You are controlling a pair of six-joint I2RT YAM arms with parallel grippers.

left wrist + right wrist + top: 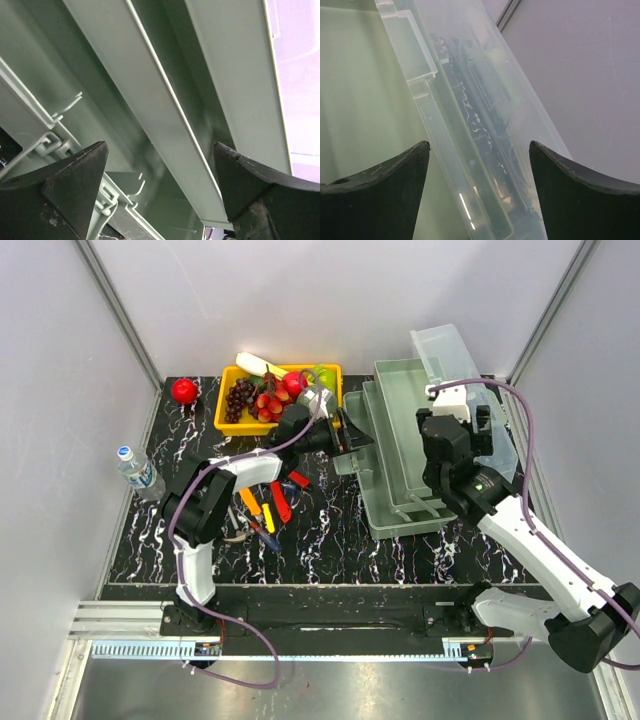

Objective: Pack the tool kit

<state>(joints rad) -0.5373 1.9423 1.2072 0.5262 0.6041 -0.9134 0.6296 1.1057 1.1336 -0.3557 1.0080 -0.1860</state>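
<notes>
The tool kit's grey-green box [392, 502] lies open right of centre, its inner trays [400, 405] stepped up and its clear lid [470, 365] raised at the far right. Red-, yellow- and orange-handled tools [268, 508] lie on the black marbled table to its left. My left gripper [352, 440] is at the box's left side, open. In the left wrist view a tray rim [165, 120] runs between the fingers [75, 185] without touching them. My right gripper [479, 150] hovers open over the lid's edge [445, 130], with the fingers [580, 185] apart from it.
A yellow tray of fruit [226, 422] stands at the back, just left of the box. A red apple [184, 390] lies in the back left corner and a water bottle [135, 470] stands at the left edge. White walls close in both sides.
</notes>
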